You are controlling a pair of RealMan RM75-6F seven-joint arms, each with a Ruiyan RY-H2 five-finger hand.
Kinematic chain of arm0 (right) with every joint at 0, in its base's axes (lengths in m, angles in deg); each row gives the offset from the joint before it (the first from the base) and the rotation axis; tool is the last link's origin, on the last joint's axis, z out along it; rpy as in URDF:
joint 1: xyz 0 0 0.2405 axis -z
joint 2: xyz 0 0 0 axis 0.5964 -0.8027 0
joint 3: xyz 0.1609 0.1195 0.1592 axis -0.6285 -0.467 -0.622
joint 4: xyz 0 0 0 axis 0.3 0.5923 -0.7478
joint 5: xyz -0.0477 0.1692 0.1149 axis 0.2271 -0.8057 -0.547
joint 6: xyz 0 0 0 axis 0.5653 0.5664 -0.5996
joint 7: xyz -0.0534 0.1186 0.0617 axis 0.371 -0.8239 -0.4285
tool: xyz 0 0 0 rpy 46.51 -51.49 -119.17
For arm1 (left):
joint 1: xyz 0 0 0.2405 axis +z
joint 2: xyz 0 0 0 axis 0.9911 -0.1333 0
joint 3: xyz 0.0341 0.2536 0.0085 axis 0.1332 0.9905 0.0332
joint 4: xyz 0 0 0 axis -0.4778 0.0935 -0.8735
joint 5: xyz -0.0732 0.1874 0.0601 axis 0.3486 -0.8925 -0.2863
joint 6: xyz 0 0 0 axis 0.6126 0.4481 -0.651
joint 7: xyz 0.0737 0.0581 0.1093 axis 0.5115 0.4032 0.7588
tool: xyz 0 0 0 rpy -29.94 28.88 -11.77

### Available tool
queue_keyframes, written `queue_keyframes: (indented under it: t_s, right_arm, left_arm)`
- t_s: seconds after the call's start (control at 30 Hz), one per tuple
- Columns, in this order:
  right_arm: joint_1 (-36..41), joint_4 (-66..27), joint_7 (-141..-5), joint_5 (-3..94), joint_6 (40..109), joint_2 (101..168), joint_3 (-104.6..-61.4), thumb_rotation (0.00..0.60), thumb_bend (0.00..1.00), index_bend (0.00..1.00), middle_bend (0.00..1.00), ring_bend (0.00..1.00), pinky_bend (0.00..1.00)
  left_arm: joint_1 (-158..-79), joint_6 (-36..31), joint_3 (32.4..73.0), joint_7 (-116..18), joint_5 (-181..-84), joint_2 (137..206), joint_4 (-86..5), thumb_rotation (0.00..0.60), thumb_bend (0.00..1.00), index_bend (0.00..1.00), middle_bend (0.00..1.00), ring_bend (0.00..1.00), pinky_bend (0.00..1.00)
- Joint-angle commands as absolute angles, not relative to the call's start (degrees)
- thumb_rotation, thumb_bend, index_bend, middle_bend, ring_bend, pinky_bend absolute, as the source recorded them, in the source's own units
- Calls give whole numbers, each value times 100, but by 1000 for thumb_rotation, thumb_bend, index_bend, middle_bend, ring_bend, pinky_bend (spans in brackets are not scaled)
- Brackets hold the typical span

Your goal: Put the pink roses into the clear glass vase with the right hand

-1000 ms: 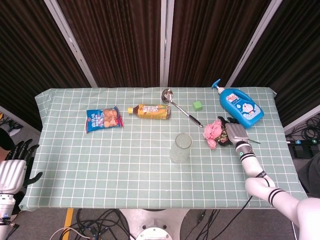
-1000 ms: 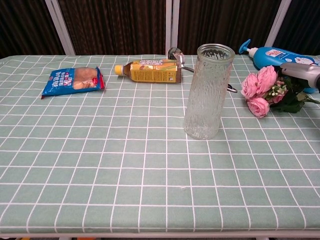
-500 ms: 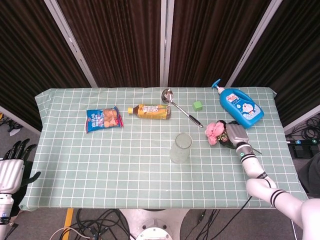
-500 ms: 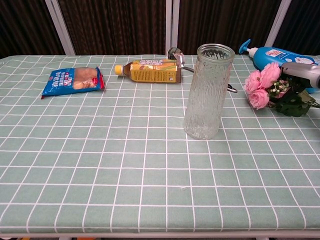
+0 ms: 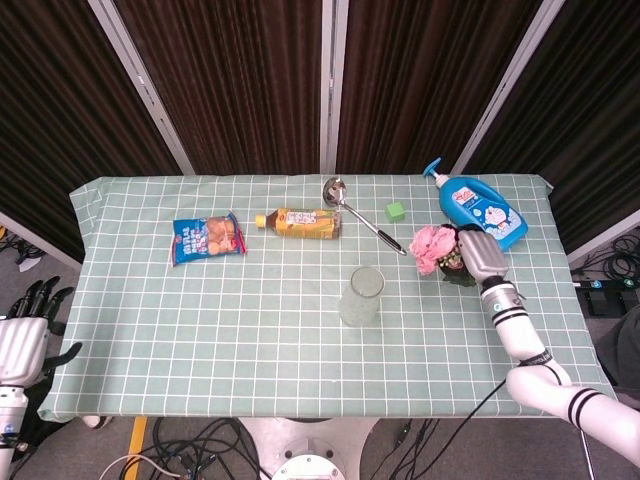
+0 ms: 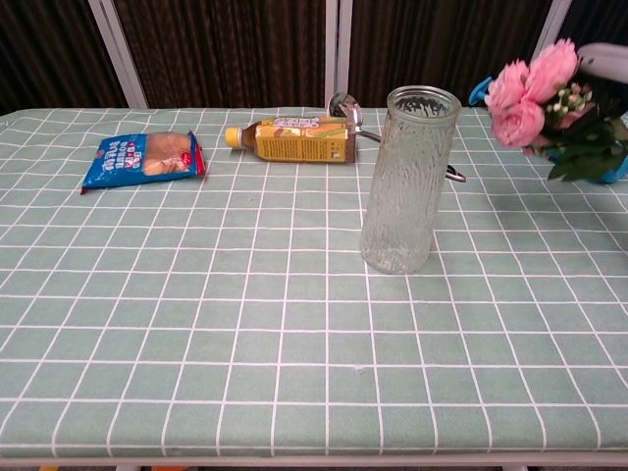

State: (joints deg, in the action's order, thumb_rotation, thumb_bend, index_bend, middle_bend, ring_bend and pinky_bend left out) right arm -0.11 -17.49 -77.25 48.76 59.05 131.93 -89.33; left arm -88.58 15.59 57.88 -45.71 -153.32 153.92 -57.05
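Roses: my right hand [image 5: 478, 255] holds the bunch of pink roses [image 5: 432, 246], fingers wrapped round the leafy stems; the blooms point toward the vase [image 5: 361, 296] and, in the chest view, hang clear above the table [image 6: 196, 324], up and to the right of the vase rim.
Vase: clear ribbed glass, upright on the green checked cloth, nothing in it that I can see.
Left hand: my left hand [image 5: 22, 335] hangs off the table's edge, far to the left of the vase, holding nothing, fingers spread.
Blue bottle: a pump bottle [image 5: 481, 212] lies just behind the roses, right of the vase; its label shows a blue cartoon cat, and I cannot read the writing.
Drink bottle: a yellow-labelled bottle [image 5: 299, 223] lies on its side behind and left of the vase; the print is too small to read.
Snack bag: a blue packet [image 5: 208, 238] further left of the vase, lettering unreadable.
Ladle: a metal ladle [image 5: 357, 213] lies behind the vase.
Green block: a small cube [image 5: 396, 211] sits behind the vase, just beside the ladle handle.
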Motion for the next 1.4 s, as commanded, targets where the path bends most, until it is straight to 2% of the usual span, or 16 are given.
queue_keyframes:
  t_s: [0.03, 0.13, 0.33, 0.47, 0.67, 0.87, 1.13, 1.4]
  right_arm:
    - [181, -2682, -7869, 5413, 6919, 12636, -9301, 600, 325, 322, 539, 272, 199]
    - [210, -3094, -8002, 5794, 7417, 12450, -9448, 600, 322, 333, 539, 272, 211]
    - [71, -3807, -8120, 6327, 7984, 12159, -9741, 600, 325, 349, 546, 272, 248]
    - [-25, -3959, -8469, 6714, 8640, 12467, -9893, 600, 318, 354, 546, 272, 256]
    - [-145, -3981, -9064, 7095, 9395, 13164, -9859, 600, 303, 355, 545, 272, 262]
    - [-201, -4367, -9618, 6918, 9477, 13500, -9817, 600, 301, 355, 545, 272, 263]
    - [-183, -4979, -10026, 6433, 9161, 13504, -9786, 600, 305, 355, 545, 272, 263]
    - [-182, -4944, -10386, 6129, 8754, 13460, -9708, 600, 302, 355, 545, 272, 263]
  left_arm:
    - [-8866, 1560, 5785, -4537, -15340, 15379, -5739, 600, 176, 166, 37, 14, 202]
    - [-8875, 1558, 5787, -4486, -15353, 15362, -5781, 600, 176, 166, 37, 15, 202]
    - [-8886, 1566, 5768, -4389, -15332, 15344, -5854, 600, 175, 166, 37, 14, 202]
    - [-8886, 1573, 5773, -4338, -15333, 15379, -5851, 600, 176, 166, 37, 15, 201]
    - [-8888, 1541, 5787, -4323, -15312, 15395, -5817, 600, 176, 166, 37, 14, 202]
    - [-8868, 1539, 5778, -4431, -15269, 15387, -5774, 600, 176, 166, 37, 15, 202]
    - [-8864, 1502, 5788, -4529, -15251, 15420, -5675, 600, 176, 168, 37, 14, 202]
    - [-8854, 1498, 5789, -4534, -15232, 15422, -5652, 600, 176, 172, 37, 14, 201]
